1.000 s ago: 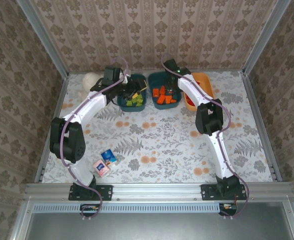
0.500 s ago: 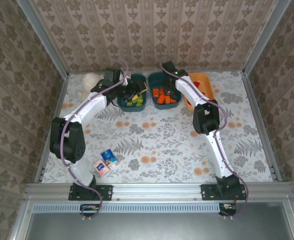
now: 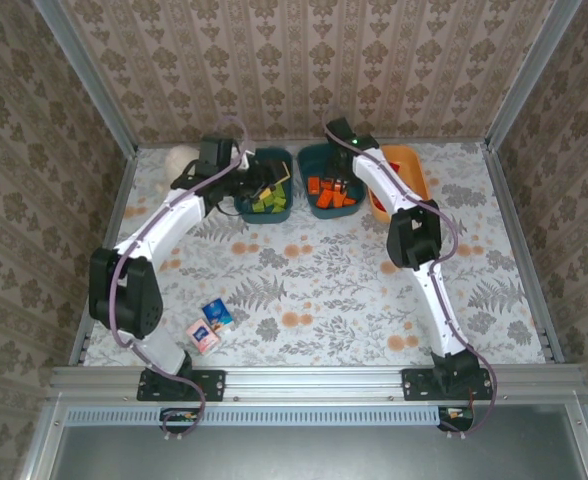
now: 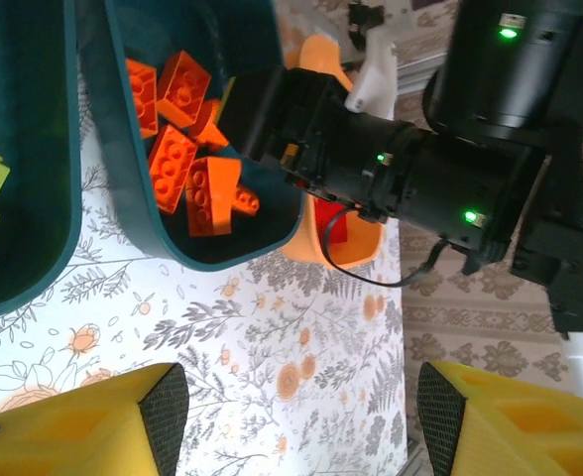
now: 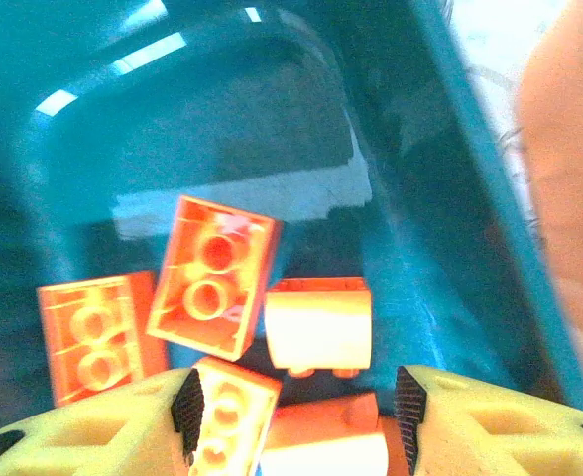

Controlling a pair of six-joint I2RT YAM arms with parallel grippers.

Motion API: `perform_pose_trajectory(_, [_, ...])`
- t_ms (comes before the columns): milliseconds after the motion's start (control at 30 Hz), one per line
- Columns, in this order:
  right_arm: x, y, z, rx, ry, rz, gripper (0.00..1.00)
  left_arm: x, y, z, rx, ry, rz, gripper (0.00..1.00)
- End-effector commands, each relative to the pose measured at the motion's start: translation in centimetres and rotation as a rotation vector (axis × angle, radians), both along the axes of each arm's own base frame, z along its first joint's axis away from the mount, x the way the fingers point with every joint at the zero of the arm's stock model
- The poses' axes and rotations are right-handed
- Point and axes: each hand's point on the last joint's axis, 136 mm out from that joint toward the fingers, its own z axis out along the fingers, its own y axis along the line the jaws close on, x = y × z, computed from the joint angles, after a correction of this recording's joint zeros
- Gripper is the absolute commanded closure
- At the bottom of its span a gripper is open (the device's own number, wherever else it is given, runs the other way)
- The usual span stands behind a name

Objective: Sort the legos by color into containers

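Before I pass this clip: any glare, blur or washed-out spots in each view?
Right wrist: soft all over, white glare streaks on the teal tub, the nearest orange bricks washed pale. Left wrist: bricks and table sharp, its yellow fingers slightly blurred up close. Top external: evenly lit, soft shadows on the table.
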Motion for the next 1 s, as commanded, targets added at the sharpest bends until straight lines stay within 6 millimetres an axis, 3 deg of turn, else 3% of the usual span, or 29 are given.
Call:
perform_pose_trajectory(0, [-1.2, -0.4, 12.3, 0.049, -0.197, -0.004, 0.43, -1.3, 1.0, 1.8, -0.023, -0.008, 0.016, 0.34])
perform_pose_trajectory(100, [-3.2, -0.9, 16.5, 0.062, -0.256, -0.003, 0.44, -2.4, 1.8, 2.1, -0.013, 0.003, 0.03, 0.34])
perform_pose_trajectory(200, [-6.5, -1.1, 20.0, 0.064, -0.321, 0.025, 0.44, -4.1, 2.9, 2.7, -0.009, 0.002, 0.041, 0.34])
perform_pose_trajectory(300, [-11.0, -1.6, 21.7, 0.081, -0.368, 0.067, 0.43, -6.3, 4.0, 2.7, -0.006, 0.014, 0.046, 0.34])
perform_pose_trajectory(500, [-22.1, -3.7, 20.7, 0.156, -0.385, 0.186, 0.39, -11.9, 6.8, 1.3, 0.02, 0.069, 0.056, 0.33])
perform_pose_trajectory(667, [-29.9, -5.2, 17.0, 0.195, -0.316, 0.264, 0.33, -14.8, 9.0, 0.0, 0.034, 0.101, 0.107, 0.33])
perform_pose_trajectory(800, [-32.0, -5.7, 15.6, 0.229, -0.287, 0.257, 0.22, -15.0, 9.7, -0.9, 0.033, 0.11, 0.16, 0.32])
perform_pose_trajectory(833, [-31.9, -5.8, 15.6, 0.229, -0.288, 0.242, 0.03, -14.8, 10.1, -0.9, 0.048, 0.105, 0.186, 0.3])
perform_pose_trajectory(900, [-31.5, -6.2, 15.7, 0.22, -0.295, 0.212, 0.0, -14.4, 11.5, -1.2, 0.085, 0.101, 0.262, 0.0])
perform_pose_trajectory(967, [-31.0, -7.0, 16.1, 0.182, -0.319, 0.184, 0.0, -14.0, 13.2, -1.6, 0.12, 0.094, 0.336, 0.0])
